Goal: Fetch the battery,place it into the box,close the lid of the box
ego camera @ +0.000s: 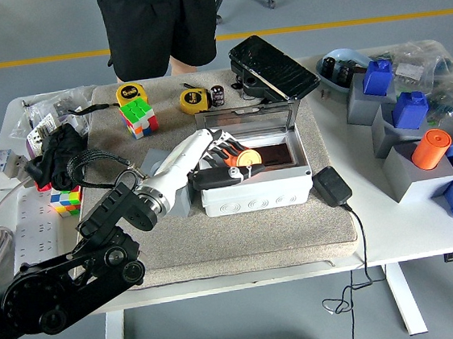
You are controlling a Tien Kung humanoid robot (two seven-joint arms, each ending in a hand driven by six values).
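Orange cylinder (249, 158) in open box (257, 188)

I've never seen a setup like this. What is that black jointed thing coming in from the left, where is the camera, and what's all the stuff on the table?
The camera sits high on a humanoid robot, looking down over its white table. The black jointed thing is its left arm, ending in a five-fingered left hand that reaches into an open grey box, next to an orange cylinder. I cannot tell whether it holds anything. The box's clear lid stands raised behind. Nearby lie a small battery, two yellow tape measures, puzzle cubes and a black charger. A person stands at the far side.
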